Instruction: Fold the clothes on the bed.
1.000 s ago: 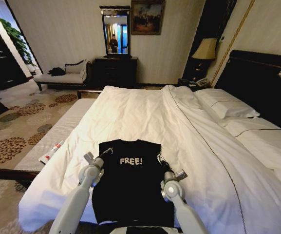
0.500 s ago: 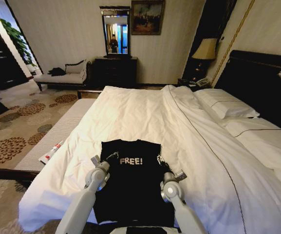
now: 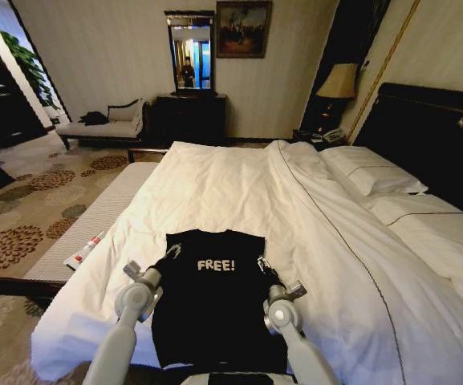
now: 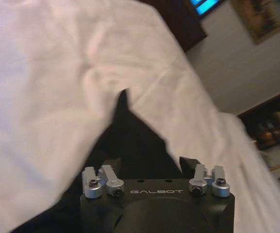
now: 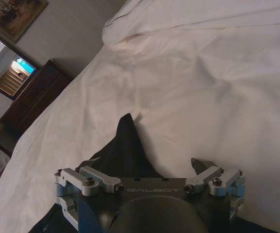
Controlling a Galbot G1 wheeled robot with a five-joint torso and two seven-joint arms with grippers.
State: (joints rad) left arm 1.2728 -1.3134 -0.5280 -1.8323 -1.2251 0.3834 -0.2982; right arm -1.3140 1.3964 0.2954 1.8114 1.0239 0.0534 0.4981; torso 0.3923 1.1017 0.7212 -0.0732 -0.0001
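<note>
The black T-shirt [image 3: 213, 301] lies flat near the bed's [image 3: 319, 233] foot edge; the left gripper [image 3: 169, 253] and right gripper [image 3: 262, 262] flank it, jaws apart, open duvet beyond.

Black "FREE!" T-shirt [image 3: 215, 301] flat on white-duveted bed [image 3: 239, 192]

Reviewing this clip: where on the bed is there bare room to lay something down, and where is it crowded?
Bare white duvet runs from the black "FREE!" T-shirt to the far side edge, and right of the shirt up to the white pillows. A thin strip lies left of the shirt. Crowded: the near edge, with the left gripper and right gripper at the shirt's sides.
</note>
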